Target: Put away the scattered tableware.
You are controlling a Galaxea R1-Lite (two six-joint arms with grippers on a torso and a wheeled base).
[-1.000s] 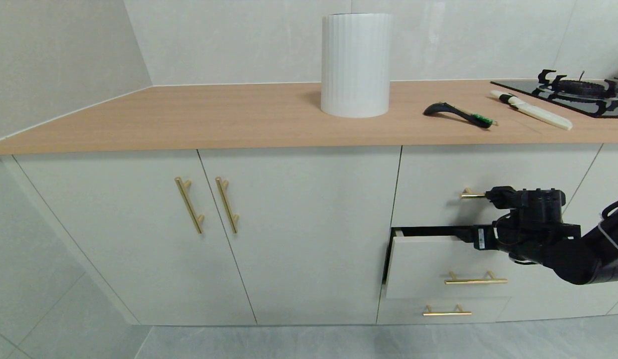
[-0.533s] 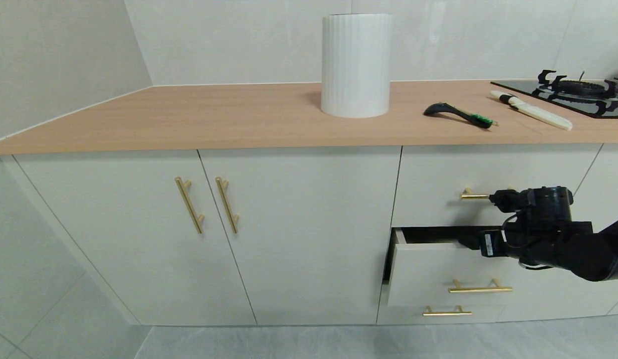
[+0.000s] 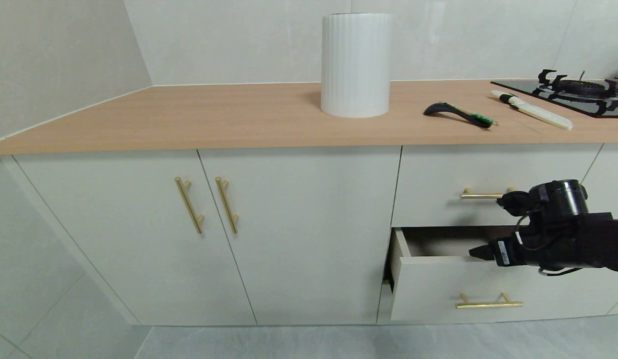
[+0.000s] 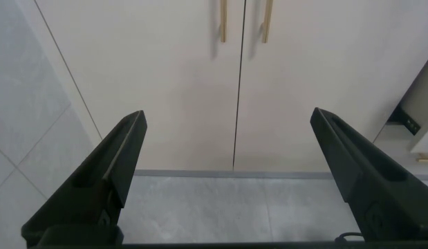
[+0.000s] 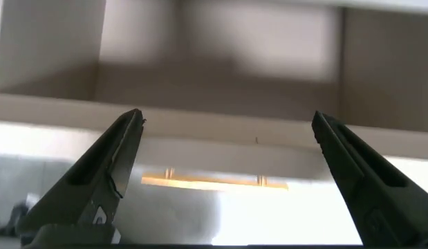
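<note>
A black spoon with a green-marked handle (image 3: 458, 113) and a white knife with a black band (image 3: 530, 109) lie on the wooden counter (image 3: 214, 114) at the right. Below them the middle drawer (image 3: 438, 281) stands partly pulled out, its inside dark and bare as far as I see. My right gripper (image 3: 476, 253) is at the top edge of the drawer front, fingers open, with the drawer's front edge (image 5: 220, 145) in the gap. My left gripper (image 4: 228, 114) hangs open, low, facing the cabinet doors (image 4: 241, 83).
A tall white ribbed cylinder (image 3: 356, 65) stands at the counter's back middle. A black gas hob (image 3: 573, 92) sits at the far right. Two cabinet doors with gold handles (image 3: 206, 204) are shut on the left; a top drawer (image 3: 483, 195) is shut above the pulled one.
The middle drawer has slid farther out of the cabinet, and my right gripper has drawn back with its front edge. The tableware has not moved.
</note>
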